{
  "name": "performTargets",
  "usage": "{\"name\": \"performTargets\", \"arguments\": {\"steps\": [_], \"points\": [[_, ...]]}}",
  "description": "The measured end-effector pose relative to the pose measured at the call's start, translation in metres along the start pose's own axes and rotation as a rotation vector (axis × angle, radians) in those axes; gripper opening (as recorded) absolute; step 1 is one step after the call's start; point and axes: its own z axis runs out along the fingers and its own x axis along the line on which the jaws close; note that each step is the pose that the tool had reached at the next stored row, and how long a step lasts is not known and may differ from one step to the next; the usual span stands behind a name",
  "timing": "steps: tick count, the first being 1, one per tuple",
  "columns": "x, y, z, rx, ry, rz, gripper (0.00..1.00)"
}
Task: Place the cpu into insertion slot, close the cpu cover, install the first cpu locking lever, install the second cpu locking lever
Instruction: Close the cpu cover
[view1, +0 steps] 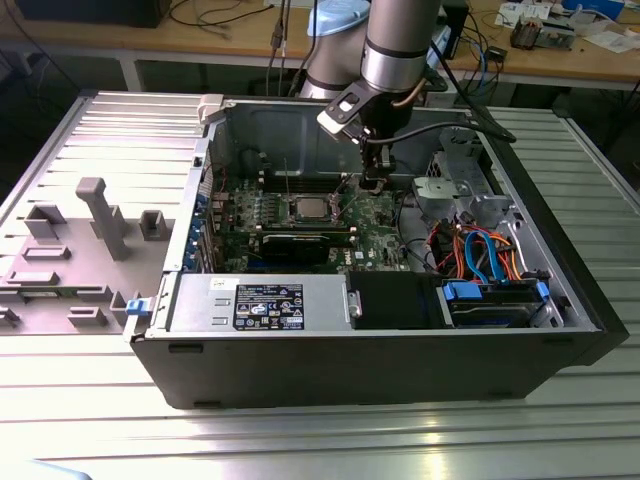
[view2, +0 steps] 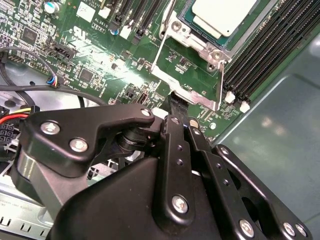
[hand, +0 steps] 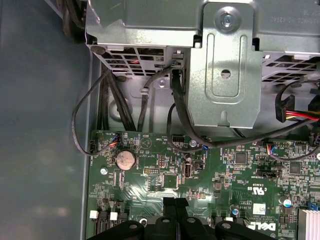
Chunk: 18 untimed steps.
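Tool (view2: 177, 101) is pressed together, touching edge of open cpu cover (view2: 200, 98). Cpu (view2: 225, 15) sits in slot (view2: 197, 42). Tool cd slip off & cover cd flop, or tool cd scratch green board (view2: 90, 55).

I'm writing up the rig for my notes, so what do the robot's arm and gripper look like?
The arm is a silver-grey tube with a pale blue joint cap and a black cable looping off its wrist. The gripper is matte black, built of flat hinged bars held by silver screws.
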Motion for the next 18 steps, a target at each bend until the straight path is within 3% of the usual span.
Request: {"name": "performTargets", "arguments": {"steps": [18], "points": [[0.0003,-0.0043,0.0000,0.0000,0.0000,0.000,0.11]]}}
